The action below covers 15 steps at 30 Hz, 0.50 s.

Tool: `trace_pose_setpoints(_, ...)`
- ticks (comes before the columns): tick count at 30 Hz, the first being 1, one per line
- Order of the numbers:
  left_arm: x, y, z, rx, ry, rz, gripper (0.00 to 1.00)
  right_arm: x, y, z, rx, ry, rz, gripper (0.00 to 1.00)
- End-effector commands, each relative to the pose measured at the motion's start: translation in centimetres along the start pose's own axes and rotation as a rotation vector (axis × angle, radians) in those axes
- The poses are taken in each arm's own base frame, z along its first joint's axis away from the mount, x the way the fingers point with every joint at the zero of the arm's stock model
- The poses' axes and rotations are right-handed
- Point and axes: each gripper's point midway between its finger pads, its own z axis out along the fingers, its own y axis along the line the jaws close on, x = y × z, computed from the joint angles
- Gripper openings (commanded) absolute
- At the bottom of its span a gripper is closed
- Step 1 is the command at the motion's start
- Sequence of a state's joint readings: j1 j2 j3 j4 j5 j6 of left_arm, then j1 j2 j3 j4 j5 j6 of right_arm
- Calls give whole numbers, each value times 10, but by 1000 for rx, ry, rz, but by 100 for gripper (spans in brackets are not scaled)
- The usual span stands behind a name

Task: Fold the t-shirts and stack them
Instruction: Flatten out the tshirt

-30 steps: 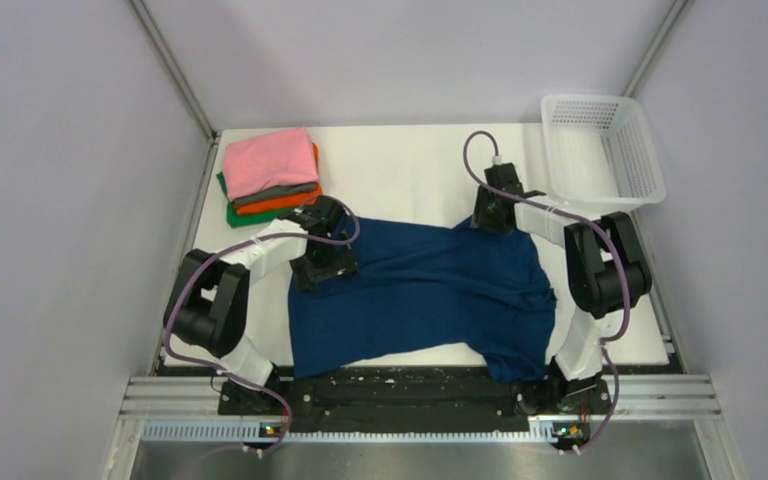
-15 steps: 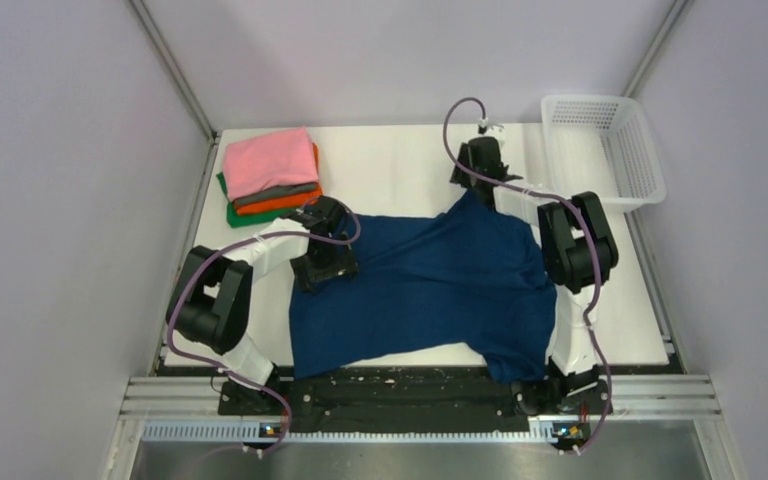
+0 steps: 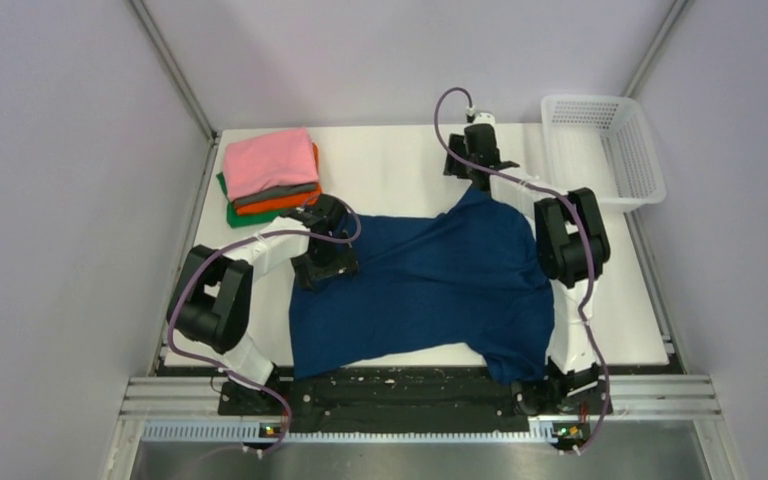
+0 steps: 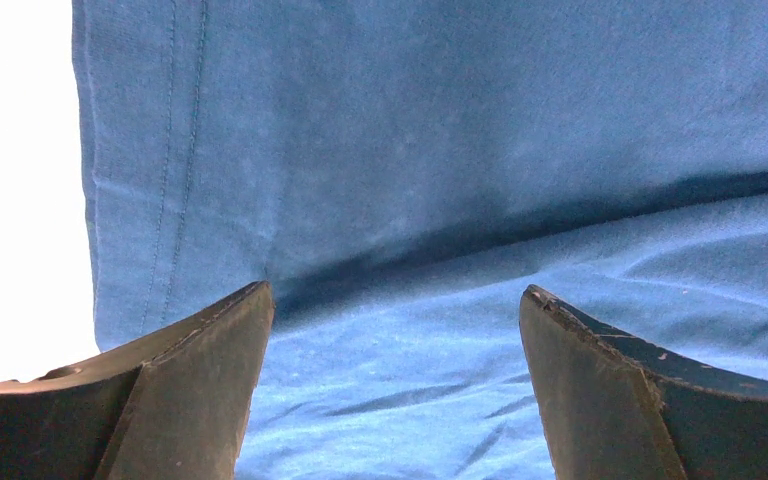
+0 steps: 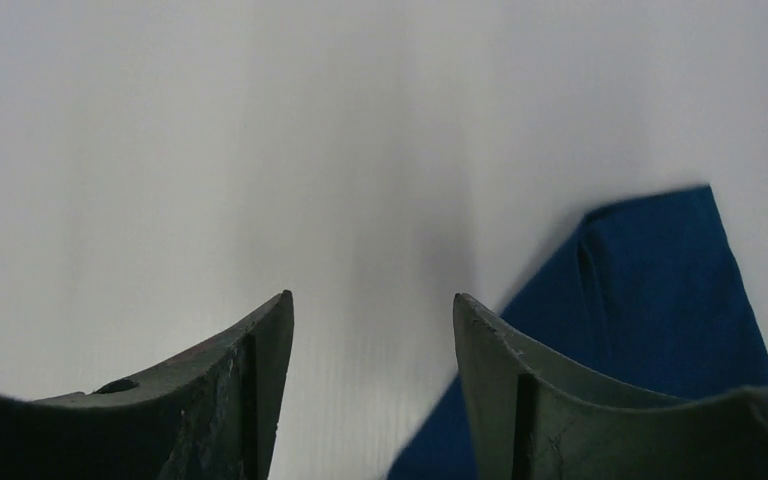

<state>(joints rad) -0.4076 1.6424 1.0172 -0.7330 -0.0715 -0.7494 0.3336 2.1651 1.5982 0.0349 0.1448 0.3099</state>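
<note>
1. Navy blue cloth t-shirt (image 3: 430, 290): spread across the near middle of the white table (image 3: 390, 165), with one far corner drawn out to a point.
2. Left gripper (image 4: 395, 295): held low over the shirt near its stitched left edge; the fingers are spread wide and nothing is clasped.
3. Right gripper (image 5: 372, 300): placed just beyond the pointed corner; the fingers are parted over bare table with nothing between them, and the cloth tip is seen beside one finger.
4. Folded t-shirts (image 3: 270, 178): pink on top of grey, orange and green, stacked at the far left corner.
5. White plastic mesh basket (image 3: 592, 100): set at the far right corner.
</note>
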Motion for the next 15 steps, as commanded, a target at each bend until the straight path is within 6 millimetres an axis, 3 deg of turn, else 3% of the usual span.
trace_pose_setpoints(1, -7, -4, -3, 10, -27, 16, 97, 0, -22, -64, 38, 53, 70, 60)
trace_pose_setpoints(4, -7, -4, -4, 15, -30, 19, 97, 36, -37, -85, 69, 105, 115, 59)
trace_pose_setpoints(7, -8, -6, -4, 18, -28, 27, 97, 60, -42, -91, 80, 146, 139, 59)
trace_pose_setpoints(10, -8, -6, -3, 16, -20, 28, 97, 70, -38, -84, 60, 165, 152, 59)
trace_pose_setpoints(15, -7, -6, -1, 16, -21, 25, 97, 67, -28, -57, 24, 156, 171, 57)
